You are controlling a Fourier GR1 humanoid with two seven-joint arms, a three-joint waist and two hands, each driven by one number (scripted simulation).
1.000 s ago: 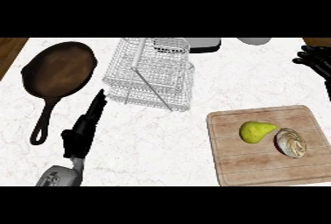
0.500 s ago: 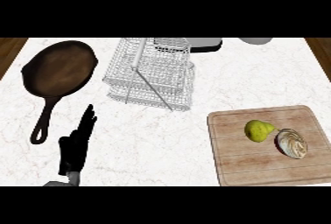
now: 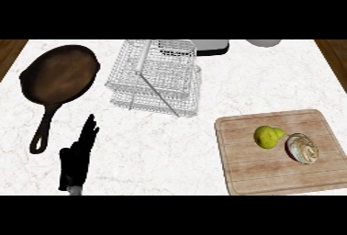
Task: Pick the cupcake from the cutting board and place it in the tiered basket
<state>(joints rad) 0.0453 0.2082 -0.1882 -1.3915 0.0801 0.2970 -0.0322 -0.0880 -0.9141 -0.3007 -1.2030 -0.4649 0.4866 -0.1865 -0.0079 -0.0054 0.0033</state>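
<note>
On pale wooden cutting board (image 3: 284,179) at lower right: brown-and-cream frosted cupcake (image 3: 302,148), tipped on its side it seems, just beside a yellow-green pear (image 3: 267,137). Well apart, across white marbled counter (image 3: 169,151) at lower left: black left hand (image 3: 76,158), fingers straight and pointing up the view, holding nothing, nowhere near the cupcake. Just left of that hand: dark cast-iron skillet (image 3: 59,80), handle toward the lower edge. Top centre: white wire tiered basket (image 3: 157,78), between skillet and board. No right hand in sight.
</note>
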